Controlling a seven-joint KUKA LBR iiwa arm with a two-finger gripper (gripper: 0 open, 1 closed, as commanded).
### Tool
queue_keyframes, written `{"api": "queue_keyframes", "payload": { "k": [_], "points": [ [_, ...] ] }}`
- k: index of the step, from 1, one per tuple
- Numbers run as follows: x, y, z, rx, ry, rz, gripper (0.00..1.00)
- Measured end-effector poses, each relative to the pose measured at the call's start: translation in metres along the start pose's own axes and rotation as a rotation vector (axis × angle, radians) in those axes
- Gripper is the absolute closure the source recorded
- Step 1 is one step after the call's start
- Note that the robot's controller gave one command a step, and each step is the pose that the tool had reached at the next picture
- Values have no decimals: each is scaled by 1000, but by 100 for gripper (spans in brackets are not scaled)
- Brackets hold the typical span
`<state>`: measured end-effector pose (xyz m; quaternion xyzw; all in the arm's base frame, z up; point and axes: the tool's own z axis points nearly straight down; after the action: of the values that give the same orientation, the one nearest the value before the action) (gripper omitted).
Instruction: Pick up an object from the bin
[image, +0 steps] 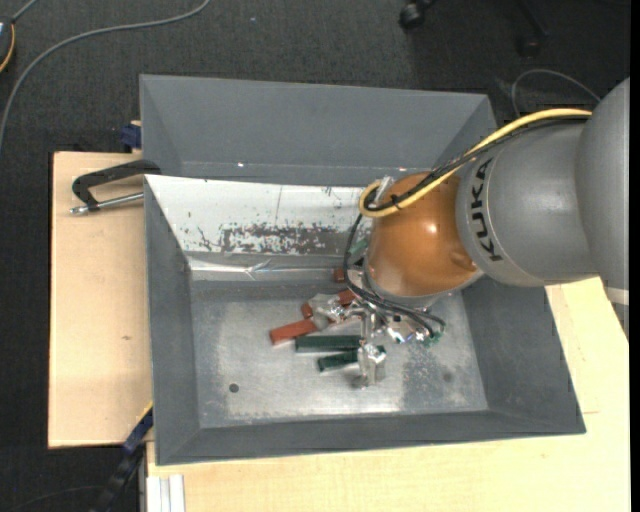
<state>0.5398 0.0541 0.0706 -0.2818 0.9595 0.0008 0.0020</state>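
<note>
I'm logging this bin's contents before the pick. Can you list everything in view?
bin: one, grey metal, middle of view
red-brown blocks: several, bin floor, one leftmost of the cluster
long dark green bar: one, right beside the leftmost block
short dark green piece: one, just below the long bar, next to the gripper
pale silvery piece: one, above the bars; kind unclear
arm: one, grey, reaching in from the right
orange cover: one, on the wrist
yellow cable: one, along the arm
gripper: one, silver, low over the cluster's right end
</note>
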Motion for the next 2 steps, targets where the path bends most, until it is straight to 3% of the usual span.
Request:
{"api": "queue_keyframes", "payload": {
  "k": [1,2],
  "points": [
    [1,-8,-33,3,-4,-443,0],
    [-13,23,-1,0,2,45,0]
  ]
}}
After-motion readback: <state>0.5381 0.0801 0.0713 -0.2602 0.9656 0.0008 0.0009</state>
